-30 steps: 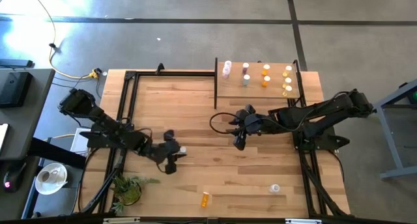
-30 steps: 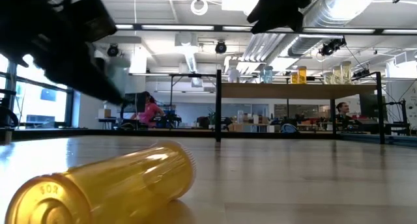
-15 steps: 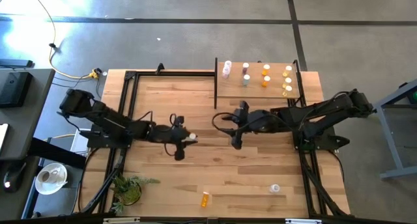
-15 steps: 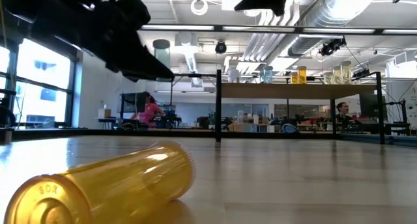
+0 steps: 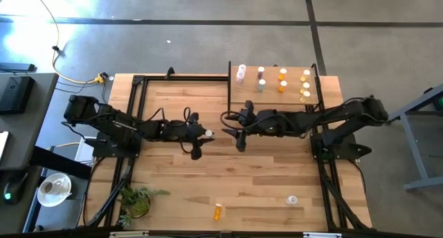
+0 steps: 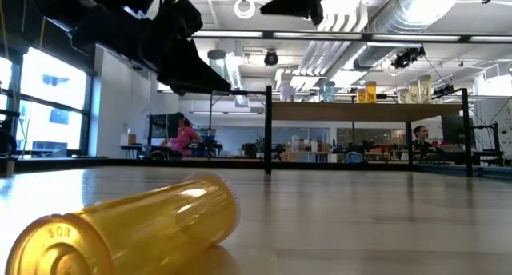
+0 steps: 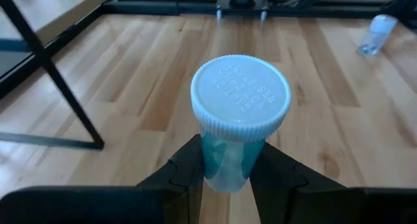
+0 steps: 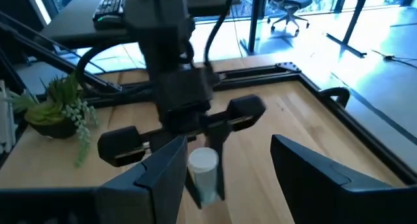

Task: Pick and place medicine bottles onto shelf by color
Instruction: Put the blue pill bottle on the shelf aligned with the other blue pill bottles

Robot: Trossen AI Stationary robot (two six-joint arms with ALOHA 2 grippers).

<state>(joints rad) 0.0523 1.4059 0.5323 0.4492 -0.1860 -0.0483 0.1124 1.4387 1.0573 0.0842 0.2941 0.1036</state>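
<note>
Teal bottle (image 7: 238,123) clamped in left hand (image 7: 225,175), facing spread right hand (image 8: 225,162)

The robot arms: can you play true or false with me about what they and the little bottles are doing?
1. The left gripper holds a teal bottle with a white cap. True.
2. The right gripper is shut on a bottle. False: it is open, facing the left gripper.
3. An orange bottle lies on the table. True.
4. The shelf has no bottles. False: several stand on it.
</note>
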